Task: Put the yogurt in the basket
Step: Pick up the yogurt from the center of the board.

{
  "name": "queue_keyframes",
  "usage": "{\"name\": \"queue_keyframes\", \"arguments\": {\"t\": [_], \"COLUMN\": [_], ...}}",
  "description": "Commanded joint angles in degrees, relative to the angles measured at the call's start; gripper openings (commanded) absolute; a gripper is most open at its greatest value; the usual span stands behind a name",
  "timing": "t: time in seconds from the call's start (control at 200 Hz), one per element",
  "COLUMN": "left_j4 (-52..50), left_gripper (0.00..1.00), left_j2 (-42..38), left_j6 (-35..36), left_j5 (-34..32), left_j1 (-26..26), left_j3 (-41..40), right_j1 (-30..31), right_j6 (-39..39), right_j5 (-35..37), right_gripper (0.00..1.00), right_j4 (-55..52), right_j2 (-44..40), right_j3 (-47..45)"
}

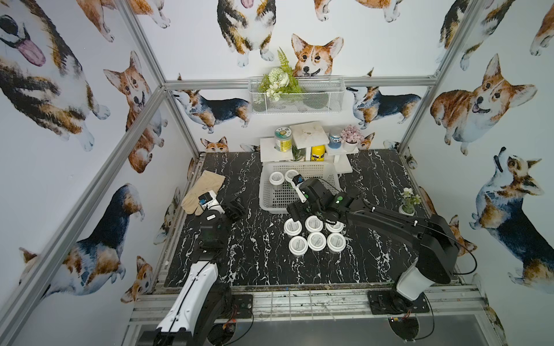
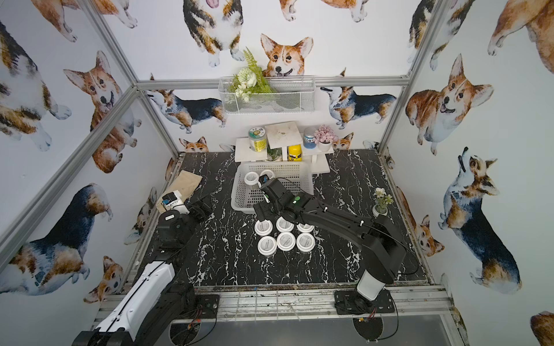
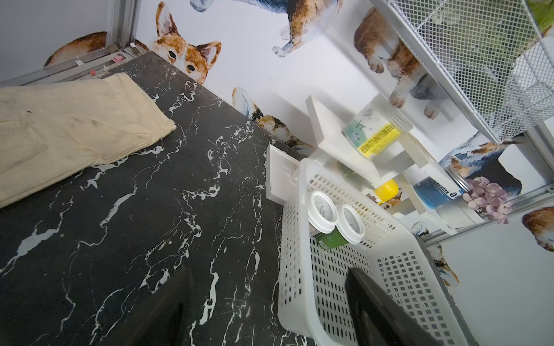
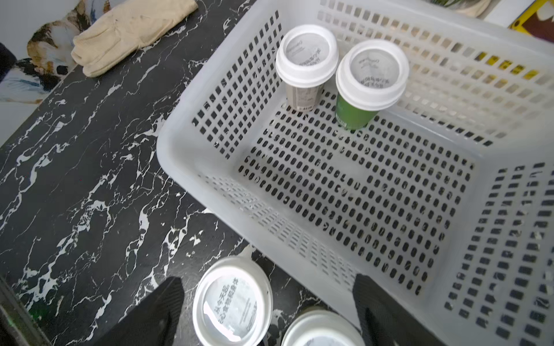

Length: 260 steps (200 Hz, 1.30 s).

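- The black counter (image 1: pixel 257 254) with white marble veining carries everything.
- A white plastic lattice basket (image 1: pixel 263 185) stands near the middle of the far edge.
- Six yogurt cups (image 1: pixel 316 241) stand upright in two rows of three at the centre, just in front of the basket.
- A beige glove (image 1: pixel 204 187) lies flat by the left edge, towards the far corner.
- A small potted plant (image 1: pixel 408 203) stands at the right edge.
- A white tiered stand (image 1: pixel 307 133) sits against the far edge, behind the basket.
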Motion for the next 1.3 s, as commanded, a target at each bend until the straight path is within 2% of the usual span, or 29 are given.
{"name": "queue_keyframes", "arguments": {"t": [0.0,0.125,0.255,1.296], "left_j4": [1.25,1.09,0.96,0.83], "left_gripper": [0.83,0.81,0.8,0.78], "left_j2": [-0.37,-0.4,-0.53,-0.75], "left_j6": [0.47,0.39,0.3,0.16], "left_j5": [-0.32,-0.51,-0.65,-0.7], "left_j1": [-0.08,-0.09,-0.08,-0.08], "left_j3": [-0.35,-0.35,-0.36,-0.46], "right_j1": [2.95,7.09,8.86,8.1], "right_j6": [3.99,5.74,6.88,10.03], "right_j5": [5.17,6.97,6.95,6.93], "right_gripper": [0.93,0.92,0.89,0.84], "right_j4": [0.41,-0.1,0.23,-1.6], "right_j2": [-1.59,0.18,3.3,9.05], "right_j3": [-1.47,-1.32,-1.76,-0.79]}}
